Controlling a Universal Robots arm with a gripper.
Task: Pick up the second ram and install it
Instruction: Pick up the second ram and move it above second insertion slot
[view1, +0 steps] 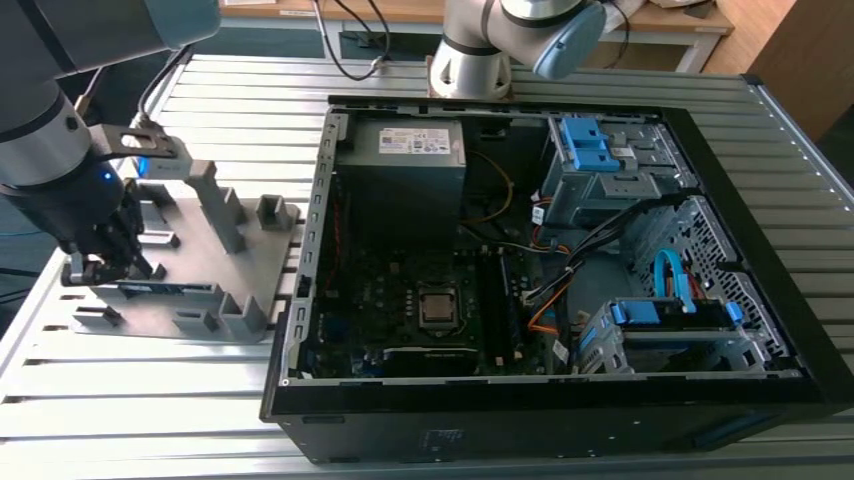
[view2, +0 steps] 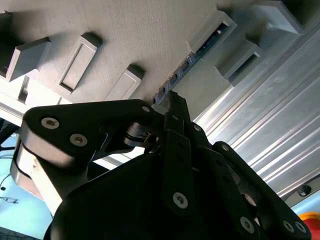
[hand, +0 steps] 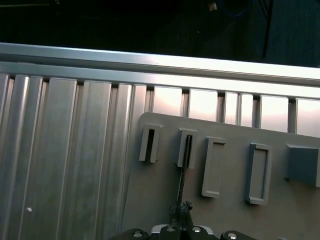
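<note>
At the holder plate: the tool (view1: 104, 268) is lowered onto the gray holder plate (view1: 200, 265), which lies on the slatted aluminium table (view1: 134, 400) at the exterior view's left, just beside the open computer case (view1: 534, 385).

Tool state: fingers drawn narrow, shut on nothing next to the second ram (view1: 171, 289). In the second wrist view the black fingertips (view2: 172, 102) meet next to the stick's near end.

Second ram: a thin blue-green stick standing on edge, seated in slotted gray blocks on the side of the plate nearest the exterior camera. In both wrist views it appears edge-on, running from the tool (hand: 181, 210) into a slotted block (hand: 186, 150). Small dark chips line its face in the second wrist view (view2: 182, 72).

Other blocks: several gray blocks with open rectangular slots (hand: 257, 172) stand on the plate near the stick.

Writing: a white label (view1: 418, 142) sits on the power supply (view1: 400, 185) inside the case; I cannot make out its print.

Case interior: a dark motherboard (view1: 387, 290) with a square processor socket (view1: 437, 305), blue drive caddies (view1: 587, 145) toward the exterior view's right, and bundled cables (view1: 574, 250) between them.

Arm base: a silver and blue joint (view1: 474, 60) is mounted on the table beyond the case.
</note>
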